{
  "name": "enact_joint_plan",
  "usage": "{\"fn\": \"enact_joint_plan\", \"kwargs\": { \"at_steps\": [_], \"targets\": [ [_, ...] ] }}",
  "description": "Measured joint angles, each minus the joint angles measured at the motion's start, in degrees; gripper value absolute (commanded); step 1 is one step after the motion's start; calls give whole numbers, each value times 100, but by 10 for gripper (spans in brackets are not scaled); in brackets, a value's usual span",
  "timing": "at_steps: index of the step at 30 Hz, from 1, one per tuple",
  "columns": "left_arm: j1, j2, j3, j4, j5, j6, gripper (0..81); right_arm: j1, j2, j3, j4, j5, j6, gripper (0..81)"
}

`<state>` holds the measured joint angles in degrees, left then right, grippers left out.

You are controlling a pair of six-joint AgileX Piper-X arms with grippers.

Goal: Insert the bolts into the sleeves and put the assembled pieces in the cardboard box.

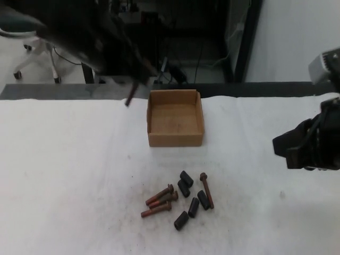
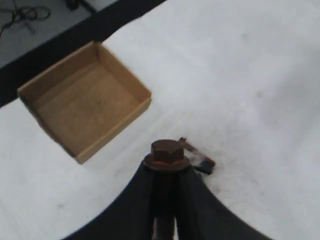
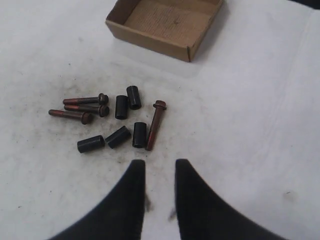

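Note:
Above the bench, left of the cardboard box (image 1: 175,118), my left gripper (image 2: 166,167) is shut on a rusty bolt (image 2: 167,154), hex head outward. In the high view that bolt (image 1: 129,99) hangs from the blurred left arm near the bench's far edge. The box (image 2: 85,102) is empty. In front of it lies a loose pile with three bolts (image 3: 82,107) side by side, another bolt (image 3: 156,125) and several black sleeves (image 3: 121,107). My right gripper (image 3: 159,167) is open, hovering near the pile with nothing between its fingers; it sits at the right (image 1: 287,146).
White cloth (image 1: 64,175) covers the bench, smudged around the pile. A dark strip (image 1: 53,91) marks the bench's far edge, with an office chair (image 1: 32,48) and dark equipment beyond. Bare cloth lies to the left and right of the pile.

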<state>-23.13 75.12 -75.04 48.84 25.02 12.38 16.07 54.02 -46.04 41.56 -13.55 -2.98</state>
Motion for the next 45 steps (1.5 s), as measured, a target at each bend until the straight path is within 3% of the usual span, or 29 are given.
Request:
{"fn": "enact_joint_plan", "kwargs": {
  "at_steps": [3, 7, 14, 20, 25, 28, 31, 37, 45],
  "targets": [
    [10, -894, 685, -241, 345, -162, 2, 0, 224, 0, 0, -139, 0, 204],
    [10, -2543, 2794, -1410, 457, -988, 2, 0, 537, 0, -30, -424, 0, 204],
    [10, -4353, 5466, -5029, 425, -2553, 2, 181, 723, 0, -469, -574, 78, 204],
    [10, -4595, 6070, -5864, 425, -3183, 2, 783, 1095, -75, -832, -402, 80, 204],
    [10, -4581, 6165, -5974, 425, -3356, 2, 1283, 2600, -1056, -536, 180, -239, 204],
    [10, -4581, 6165, -6022, 425, -3402, 2, 1347, 3930, -2364, 213, 898, -781, 204],
    [10, -4581, 6165, -6044, 436, -3403, 2, 1347, 4418, -2763, 446, 1026, -960, 224],
    [10, -4581, 6165, -5987, 440, -3413, 2, 1347, 4945, -3050, 384, 1130, -1203, 409],
    [10, -4581, 6165, -5363, 727, -3418, 2, 1347, 5117, -3061, 559, 1543, -1203, 331]
  ]
}}
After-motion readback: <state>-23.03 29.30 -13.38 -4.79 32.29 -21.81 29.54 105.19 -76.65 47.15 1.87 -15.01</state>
